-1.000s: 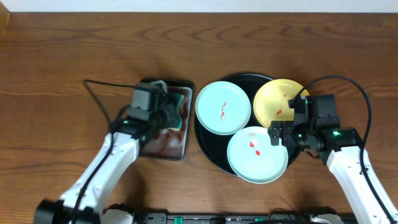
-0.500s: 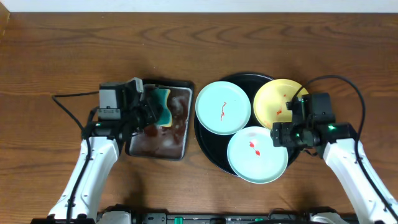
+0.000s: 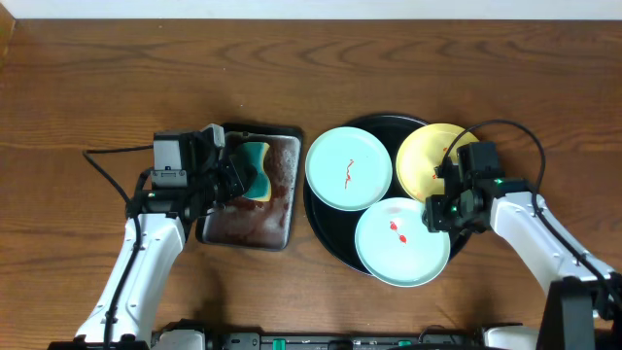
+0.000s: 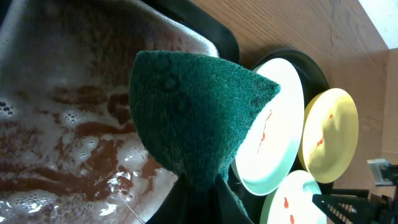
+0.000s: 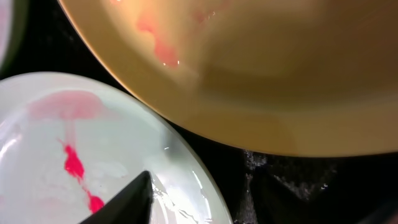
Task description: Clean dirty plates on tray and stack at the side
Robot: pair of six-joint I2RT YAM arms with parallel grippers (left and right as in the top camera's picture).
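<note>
Three plates lie on the round black tray (image 3: 326,233): a mint one (image 3: 349,167) at the left, a yellow one (image 3: 437,160) at the back right and a mint one (image 3: 400,241) nearest, all with red smears. My right gripper (image 3: 435,216) straddles the near plate's right rim, jaws still apart. In the right wrist view one finger (image 5: 127,199) lies on the inside of that mint plate (image 5: 81,137), below the yellow plate (image 5: 261,62). My left gripper (image 3: 243,180) is shut on the green sponge (image 4: 193,112), held just above the metal tray.
The small rectangular metal tray (image 3: 253,219) holds reddish, foamy water and sits left of the black tray. Brown wood-grain tabletop (image 3: 117,87) surrounds both trays. A black cable (image 3: 107,160) trails left of my left arm.
My left arm has swung to the left and now holds the sponge over the metal tray. My right gripper has narrowed and shifted onto the near mint plate's rim.
</note>
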